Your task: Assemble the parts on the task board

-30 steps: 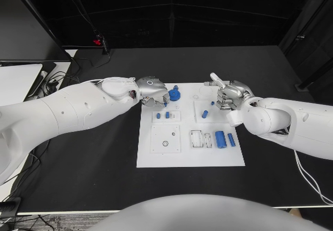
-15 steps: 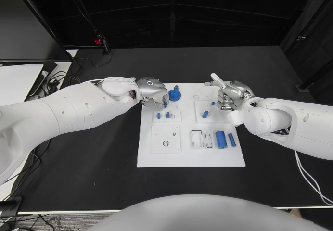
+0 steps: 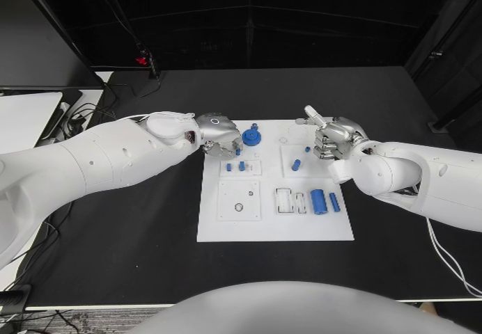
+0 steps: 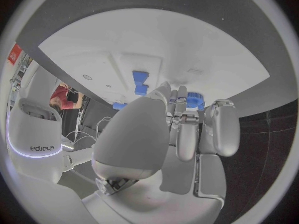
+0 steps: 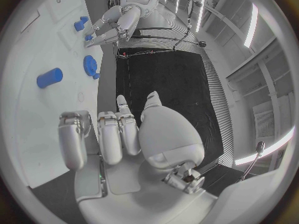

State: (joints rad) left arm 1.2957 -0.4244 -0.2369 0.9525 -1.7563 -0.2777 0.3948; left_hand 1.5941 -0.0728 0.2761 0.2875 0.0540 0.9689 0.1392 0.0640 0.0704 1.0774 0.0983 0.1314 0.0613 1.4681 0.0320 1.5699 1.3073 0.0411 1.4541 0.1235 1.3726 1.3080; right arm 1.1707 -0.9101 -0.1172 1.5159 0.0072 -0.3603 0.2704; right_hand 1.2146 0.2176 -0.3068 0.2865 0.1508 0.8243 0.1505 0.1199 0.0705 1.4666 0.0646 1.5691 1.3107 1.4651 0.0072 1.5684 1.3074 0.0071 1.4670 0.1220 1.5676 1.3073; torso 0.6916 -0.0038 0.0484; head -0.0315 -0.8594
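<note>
You see the left hand with fingers curled on nothing, the blue gear just beside its fingertips on the task board. The right hand is curled too, holding nothing.

White board, blue parts

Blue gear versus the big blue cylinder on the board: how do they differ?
The gear sits at the board's far edge beside the left hand; the cylinder lies near the right edge, away from both hands. The gear is toothed and round from above; the cylinder is smooth and elongated, lying on its side. Both are blue.
</note>
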